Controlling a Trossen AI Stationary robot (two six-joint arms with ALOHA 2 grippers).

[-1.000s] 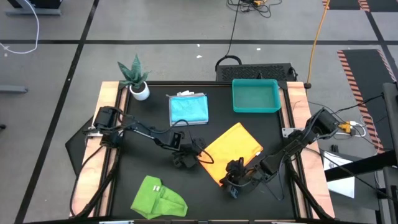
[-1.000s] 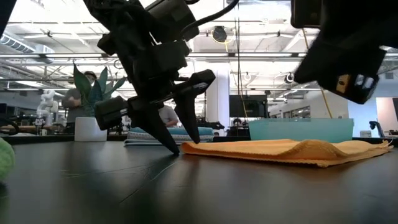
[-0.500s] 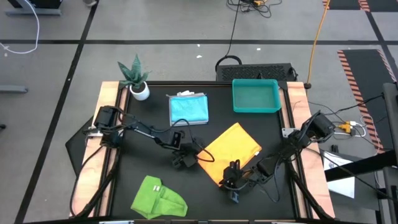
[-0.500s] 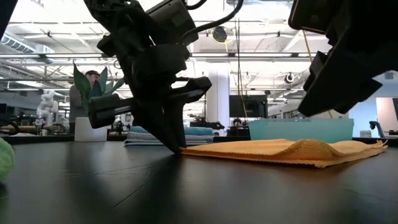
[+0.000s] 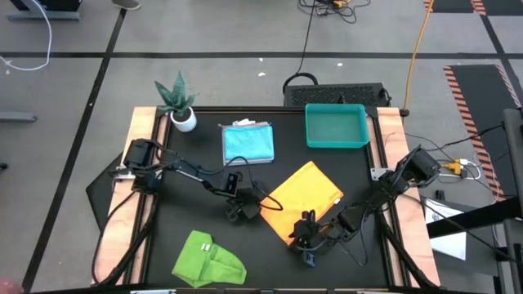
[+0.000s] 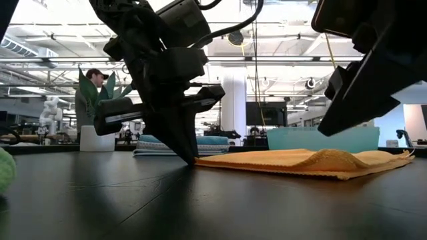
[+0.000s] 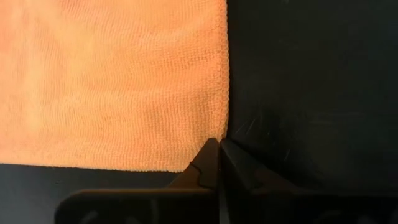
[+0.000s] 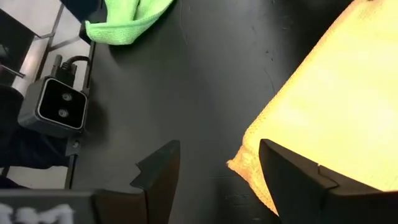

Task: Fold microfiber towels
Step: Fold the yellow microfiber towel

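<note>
Both end effectors at yellow-orange towel [image 5: 306,200] corners.

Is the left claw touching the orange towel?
Touching. In the left wrist view, the shut left gripper meets the orange towel at its corner.

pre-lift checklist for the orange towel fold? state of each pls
1. Left gripper shut at the yellow-orange towel corner: ok.
2. Fabric actually pinched between its fingers: cannot tell, the tips meet right at the hem.
3. Right gripper open at the near corner: ok, but the corner lies between the fingers, not gripped.
4. Towel flat on the table: not ok, a hump shows in the low view.
5. Fold path free of the teal tray and the light blue towel: ok.
6. Lime green towel apart: ok.
</note>
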